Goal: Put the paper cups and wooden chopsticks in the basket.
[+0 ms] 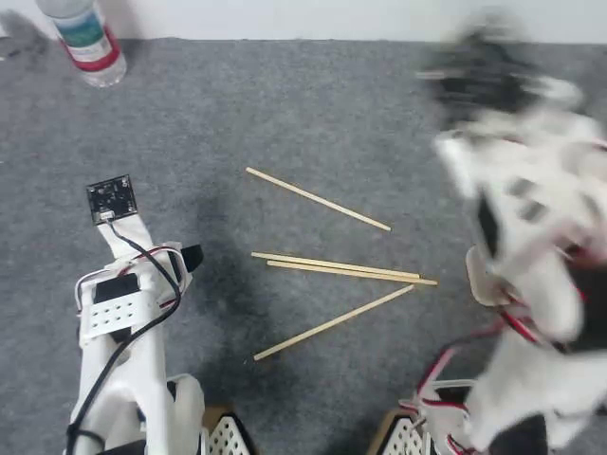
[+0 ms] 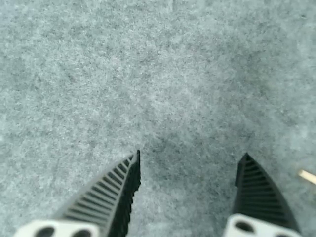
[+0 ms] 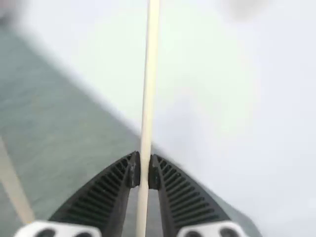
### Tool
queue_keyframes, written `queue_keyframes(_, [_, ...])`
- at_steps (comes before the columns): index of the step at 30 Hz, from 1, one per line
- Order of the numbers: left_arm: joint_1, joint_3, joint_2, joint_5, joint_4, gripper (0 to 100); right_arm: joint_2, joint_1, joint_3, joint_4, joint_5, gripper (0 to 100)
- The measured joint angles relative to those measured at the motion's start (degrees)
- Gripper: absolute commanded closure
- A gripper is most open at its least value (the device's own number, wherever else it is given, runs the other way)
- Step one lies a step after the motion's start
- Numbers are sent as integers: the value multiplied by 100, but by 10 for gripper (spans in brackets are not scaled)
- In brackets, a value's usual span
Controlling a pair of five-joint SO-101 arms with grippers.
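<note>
Chopsticks [image 1: 332,265] are seen in the high view: four lie loose on the grey counter [image 1: 285,114]. One is slanted farther off, two lie side by side and nearly touching in the middle, and one is slanted nearer the arms. None of these four has been put away, so most of the work is judged to be left. What may already be in the basket cannot be told. The left arm [image 1: 119,313] is held low at the near left, well apart from the chopsticks. The right arm [image 1: 531,246] is raised at the right and is blurred. A bottle [image 1: 87,38] is stood at the far left corner.

In the left wrist view the left gripper [image 2: 190,158] is spread wide over bare counter, and nothing is held between its jaws. The tip of one chopstick [image 2: 307,176] is caught at the edge, outside the jaws and off to one side of them.

In the right wrist view the right gripper [image 3: 143,170] is closed narrowly on a single stick [image 3: 150,74]. The stick is pinched between the jaws and runs straight out beyond the tips. It is lifted clear of the counter and seen against a pale wall. A further stick [image 3: 12,187] is seen lying on the counter below, well apart from the jaws. One stick is thus judged to be on its way, with four to be picked up after it.
</note>
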Motion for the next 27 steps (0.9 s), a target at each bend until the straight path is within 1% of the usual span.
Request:
queue_keyframes(6, [0, 0, 0, 0, 0, 703, -387, 1987, 26, -659, -730, 991])
queue_keyframes(10, [0, 0, 0, 0, 0, 703, -431, 2998, 492, -1284, -1327, 991])
queue_keyframes(14, [0, 0, 0, 0, 0, 703, -316, 3833, 1371, -2207, -1952, 991])
queue_keyframes(17, [0, 0, 0, 0, 9, 703, -316, 4255, 2242, -3042, -2312, 991])
queue_keyframes(20, [0, 0, 0, 0, 26, 703, -316, 4492, 3253, -3930, -2629, 991])
queue_keyframes(23, [0, 0, 0, 0, 26, 703, -316, 4554, 4053, -4659, -2919, 991])
queue_keyframes(27, [0, 0, 0, 0, 26, 703, -589, 4527, 4949, -5354, -3244, 991])
